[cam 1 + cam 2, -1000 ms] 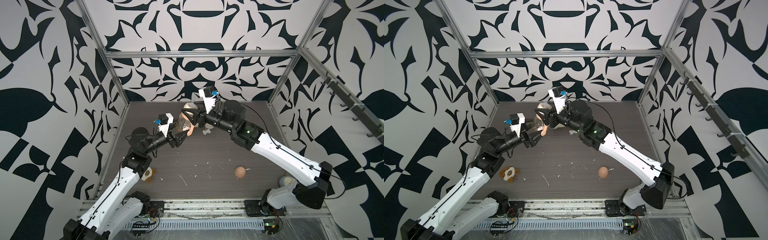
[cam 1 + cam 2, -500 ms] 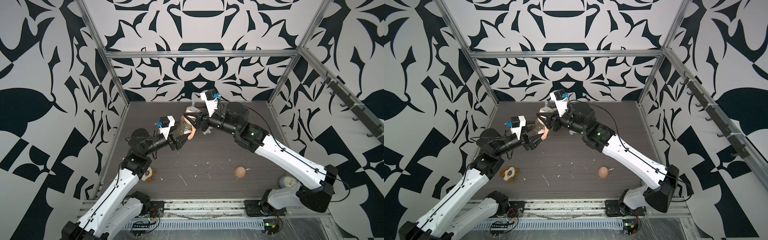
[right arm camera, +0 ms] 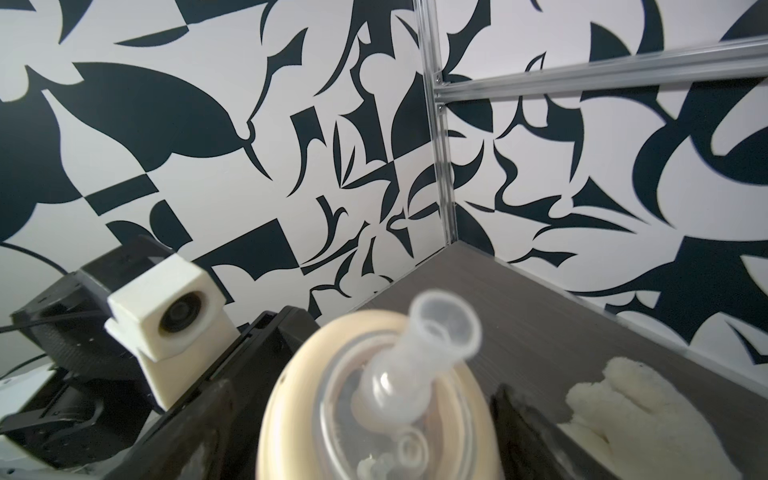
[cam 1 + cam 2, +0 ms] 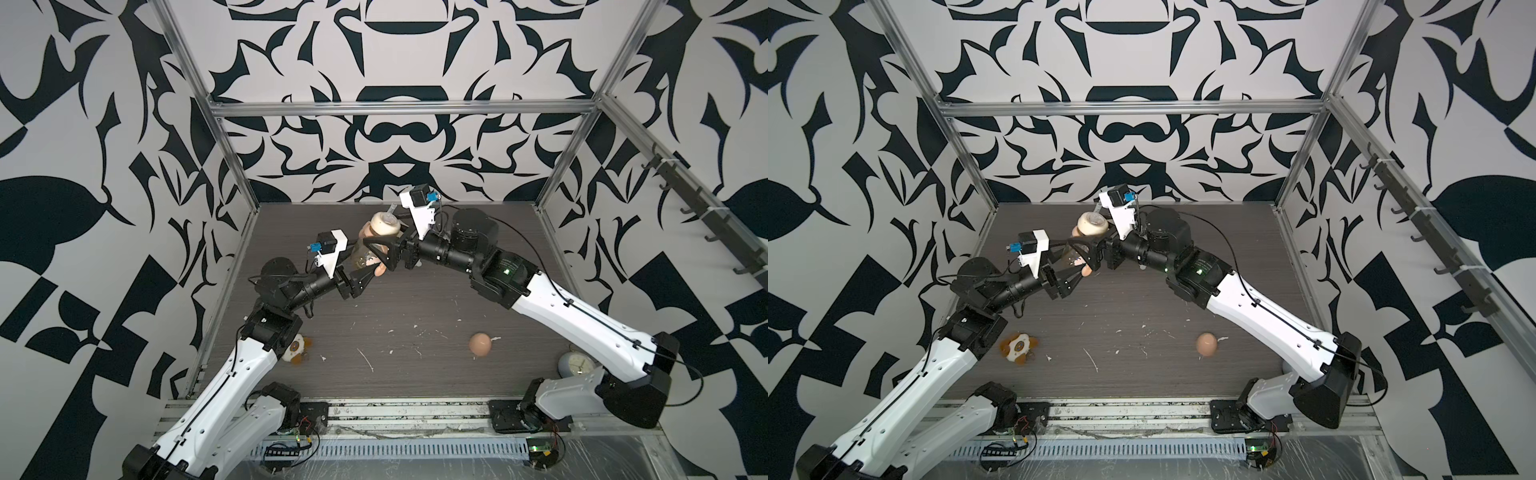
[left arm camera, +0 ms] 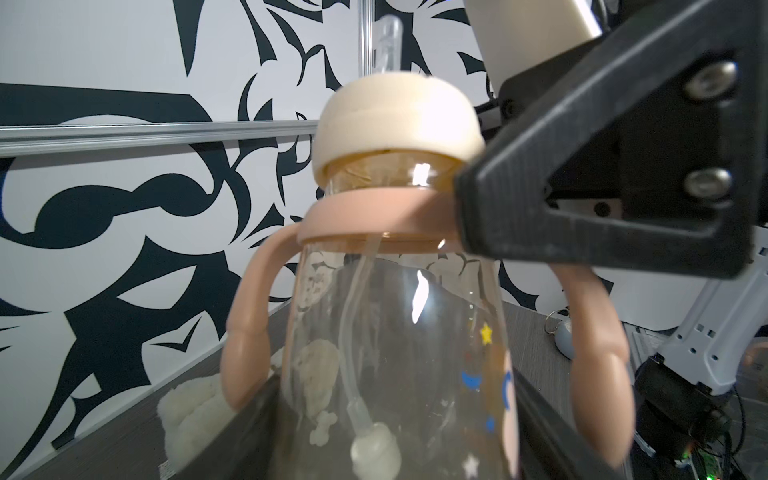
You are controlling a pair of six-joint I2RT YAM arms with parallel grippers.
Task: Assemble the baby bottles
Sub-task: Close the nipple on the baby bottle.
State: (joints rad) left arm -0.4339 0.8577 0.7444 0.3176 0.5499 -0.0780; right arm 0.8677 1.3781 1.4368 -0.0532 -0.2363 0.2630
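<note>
The baby bottle [image 5: 399, 332] is amber-tinted and clear, and is held tilted above the table in both top views [image 4: 362, 254] [image 4: 1070, 258]. Its peach-pink two-handled ring [image 5: 374, 216] sits on the neck. The cream nipple collar [image 5: 395, 120] [image 3: 286, 411] sits on top, and its straw tube [image 5: 353, 332] hangs inside. My left gripper [image 5: 395, 440] [image 4: 365, 275] is shut on the bottle's lower body. My right gripper [image 3: 361, 436] [image 4: 380, 246] is open, with its jaws on either side of the collar. The peach-pink dome cap [image 4: 479, 344] [image 4: 1206, 344] lies on the table.
A small orange-white toy [image 4: 296, 347] [image 4: 1017, 348] lies near the left arm's base. A cream plush dog [image 3: 631, 399] [image 5: 187, 411] lies on the table behind the bottle. A small grey clock [image 4: 575, 365] stands by the right arm's base. Patterned walls enclose the table.
My right gripper's jaws have opened off the cream collar, which stays on the bottle. The right arm shifted slightly down. The left grip is unchanged.
</note>
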